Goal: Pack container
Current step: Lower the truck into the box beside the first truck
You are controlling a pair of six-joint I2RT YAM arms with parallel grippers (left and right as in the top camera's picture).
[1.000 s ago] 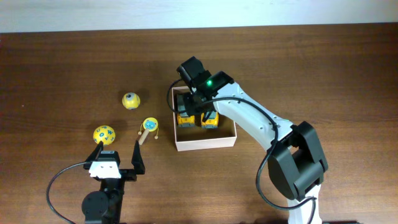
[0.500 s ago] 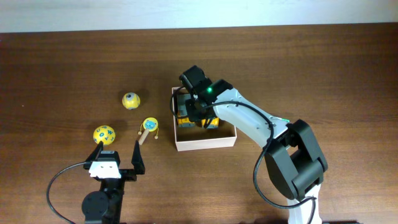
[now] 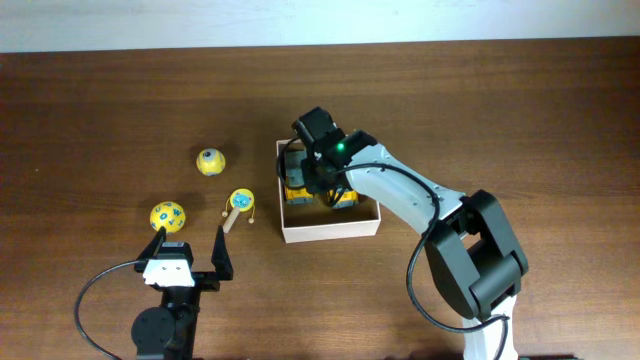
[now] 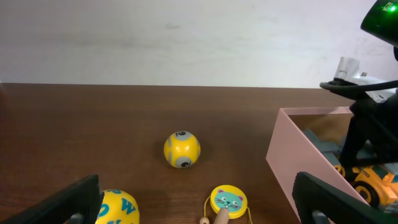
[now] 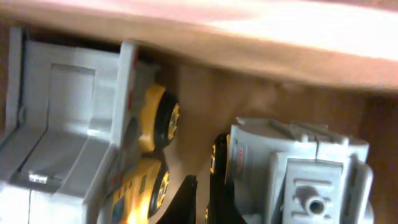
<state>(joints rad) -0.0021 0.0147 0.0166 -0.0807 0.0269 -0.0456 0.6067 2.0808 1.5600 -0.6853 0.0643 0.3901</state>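
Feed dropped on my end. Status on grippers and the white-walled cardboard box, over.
Left gripper open, idle. Right gripper shut, down inside white-walled cardboard container between two yellow-grey toy trucks. Two yellow balls, yellow cat-face rattle outside. Nothing blocking.

Seen from well above, the overhead camera looks down at a slant on the whole bench (image 3: 100, 100). The left wrist camera sits low over the bench's near side, facing the far wall. Both views take in the yellow ball (image 4: 182, 149), the cat-faced rattle (image 4: 228, 201) and the left wall of the container (image 4: 298, 168). The right wrist camera, down inside the container, frames two toy trucks (image 5: 62, 124) at very close range.
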